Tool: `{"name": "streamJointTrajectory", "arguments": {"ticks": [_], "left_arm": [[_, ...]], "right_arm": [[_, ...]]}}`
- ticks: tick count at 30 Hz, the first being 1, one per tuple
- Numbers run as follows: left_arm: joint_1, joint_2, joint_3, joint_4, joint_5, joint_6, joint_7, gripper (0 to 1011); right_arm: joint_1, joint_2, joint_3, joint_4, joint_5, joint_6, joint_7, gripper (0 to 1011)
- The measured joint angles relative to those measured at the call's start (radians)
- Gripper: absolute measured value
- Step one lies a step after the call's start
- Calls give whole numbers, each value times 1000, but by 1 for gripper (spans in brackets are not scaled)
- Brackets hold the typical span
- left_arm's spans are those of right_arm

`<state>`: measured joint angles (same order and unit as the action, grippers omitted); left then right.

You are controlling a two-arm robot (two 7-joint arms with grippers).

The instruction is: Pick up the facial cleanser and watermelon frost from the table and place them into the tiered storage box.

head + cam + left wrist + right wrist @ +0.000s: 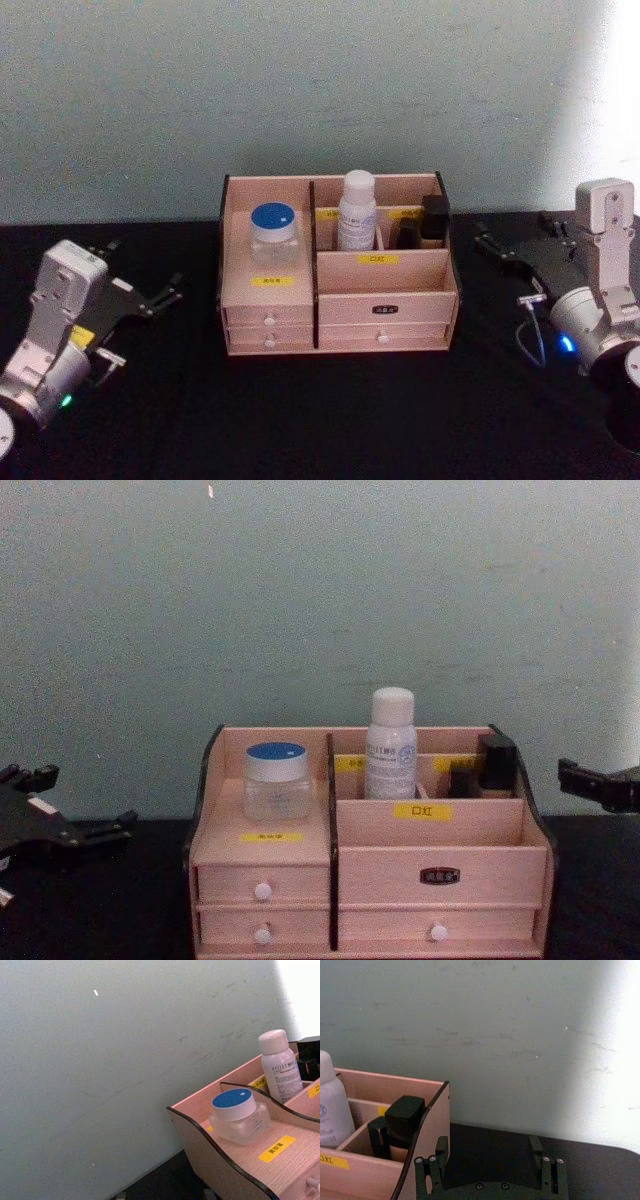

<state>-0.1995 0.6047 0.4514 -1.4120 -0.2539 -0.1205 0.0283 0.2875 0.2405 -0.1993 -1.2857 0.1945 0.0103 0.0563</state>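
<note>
At lower left of the head view the left gripper (150,297) is held open above the black table (330,420); at right the right gripper (505,252) is open too. Centre frame, the tiered storage box (385,272) holds a blue-lidded jar (273,236) and a white bottle (357,211).

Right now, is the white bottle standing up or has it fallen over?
Standing up. The white bottle sits upright in a back compartment of the tiered storage box, cap on top, beside the blue-lidded jar.
</note>
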Motion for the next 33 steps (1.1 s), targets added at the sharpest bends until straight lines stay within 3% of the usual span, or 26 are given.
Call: {"name": "streamJointTrajectory", "arguments": {"ticks": [33], "left_arm": [[0, 0, 0, 0, 0, 0, 0, 1001]], "right_arm": [[3, -6, 4, 10, -7, 6, 7, 1000]]}}
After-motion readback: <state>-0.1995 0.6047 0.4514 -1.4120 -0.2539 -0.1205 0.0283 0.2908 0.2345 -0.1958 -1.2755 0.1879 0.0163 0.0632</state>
